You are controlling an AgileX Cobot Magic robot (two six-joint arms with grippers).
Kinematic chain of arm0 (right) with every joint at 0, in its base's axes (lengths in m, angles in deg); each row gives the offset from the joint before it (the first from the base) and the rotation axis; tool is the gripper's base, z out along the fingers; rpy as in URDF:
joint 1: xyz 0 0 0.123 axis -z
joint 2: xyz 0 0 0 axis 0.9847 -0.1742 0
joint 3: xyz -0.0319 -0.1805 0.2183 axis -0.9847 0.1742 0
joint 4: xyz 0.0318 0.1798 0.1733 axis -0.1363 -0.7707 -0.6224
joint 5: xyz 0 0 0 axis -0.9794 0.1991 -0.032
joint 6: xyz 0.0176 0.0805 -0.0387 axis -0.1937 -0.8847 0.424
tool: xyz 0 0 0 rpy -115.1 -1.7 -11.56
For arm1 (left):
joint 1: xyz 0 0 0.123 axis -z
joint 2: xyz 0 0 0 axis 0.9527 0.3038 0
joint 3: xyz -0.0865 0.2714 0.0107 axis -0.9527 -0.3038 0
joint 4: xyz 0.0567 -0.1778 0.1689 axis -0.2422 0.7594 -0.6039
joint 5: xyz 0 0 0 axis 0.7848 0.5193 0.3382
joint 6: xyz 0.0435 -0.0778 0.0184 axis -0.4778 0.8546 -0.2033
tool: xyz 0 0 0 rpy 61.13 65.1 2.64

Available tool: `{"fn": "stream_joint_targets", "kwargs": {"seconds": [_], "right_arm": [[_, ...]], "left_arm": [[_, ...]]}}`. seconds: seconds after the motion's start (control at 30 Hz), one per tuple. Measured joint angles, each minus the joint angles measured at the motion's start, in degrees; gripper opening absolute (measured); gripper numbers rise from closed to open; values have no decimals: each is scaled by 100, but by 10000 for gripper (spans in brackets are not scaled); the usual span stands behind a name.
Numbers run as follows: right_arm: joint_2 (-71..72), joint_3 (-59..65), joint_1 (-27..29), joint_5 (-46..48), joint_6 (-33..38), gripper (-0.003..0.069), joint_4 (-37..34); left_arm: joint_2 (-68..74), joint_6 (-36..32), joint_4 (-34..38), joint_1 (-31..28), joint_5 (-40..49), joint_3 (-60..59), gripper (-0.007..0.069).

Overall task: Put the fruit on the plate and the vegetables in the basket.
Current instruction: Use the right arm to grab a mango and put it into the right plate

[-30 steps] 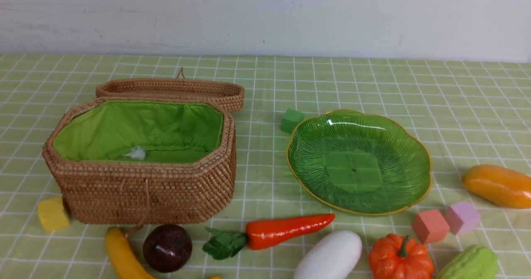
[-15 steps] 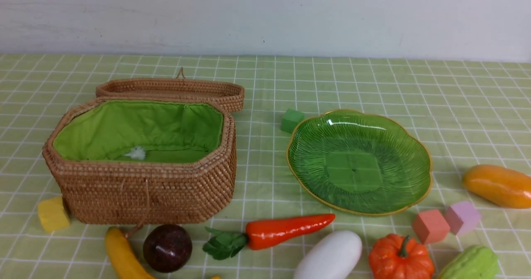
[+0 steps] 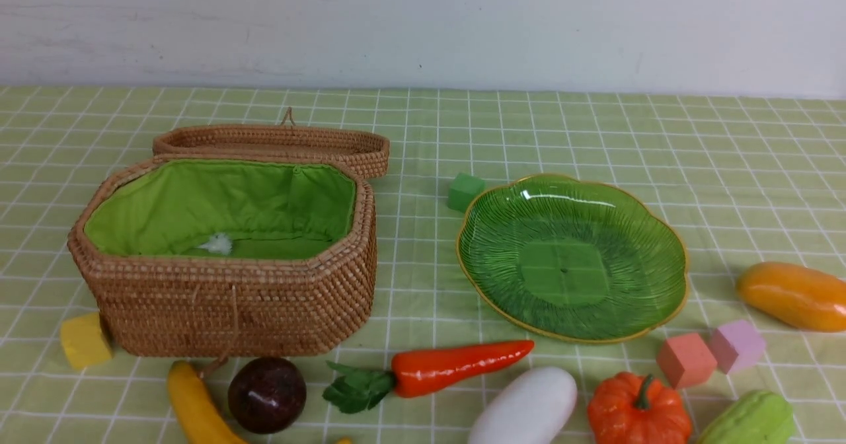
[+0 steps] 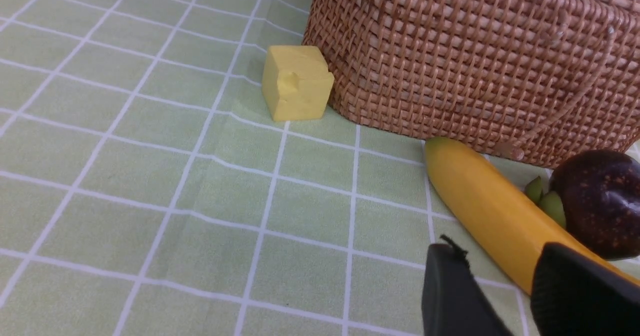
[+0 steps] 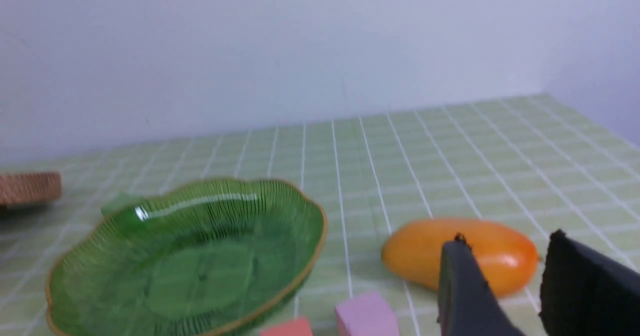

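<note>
While both pairs of jaws stand apart, gripping nothing, the left gripper [image 4: 495, 250] hangs by the banana [image 3: 195, 407] and the right gripper [image 5: 506, 238] by the mango [image 3: 793, 296]. Banana and ball [image 3: 266, 394] lie at the basket's [image 3: 231, 312] 6 o'clock. Carrot [image 3: 449, 367], oblong [image 3: 525, 407], pumpkin [image 3: 638, 414] and gourd [image 3: 747, 421] run from the plate's [image 3: 568, 259] 7 to 5 o'clock, with the mango at its 3 o'clock.

yellow cube [image 3: 84, 340], green cube [image 3: 464, 191], coral cube [image 3: 685, 359], lilac cube [image 3: 737, 345]

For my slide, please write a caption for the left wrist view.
Left end effector, jaws apart, near the banana beside the wicker basket and a yellow cube.
</note>
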Motion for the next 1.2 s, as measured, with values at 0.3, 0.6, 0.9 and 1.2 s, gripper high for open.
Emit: {"fn": "stream_joint_targets", "kwargs": {"seconds": [0.3,0.6,0.9,1.2], "right_arm": [[0,-303,0,-1310,-349,241,-177],[-1774,-3323,0,402,-702,241,-327],[-4183,-4717,0,2155,-613,241,423],[-6193,-5415,0,4377,-714,241,169]], "left_arm": [[0,0,0,0,0,0,239],[0,0,0,0,0,0,239],[0,0,0,0,0,0,239],[0,0,0,0,0,0,239]]}}
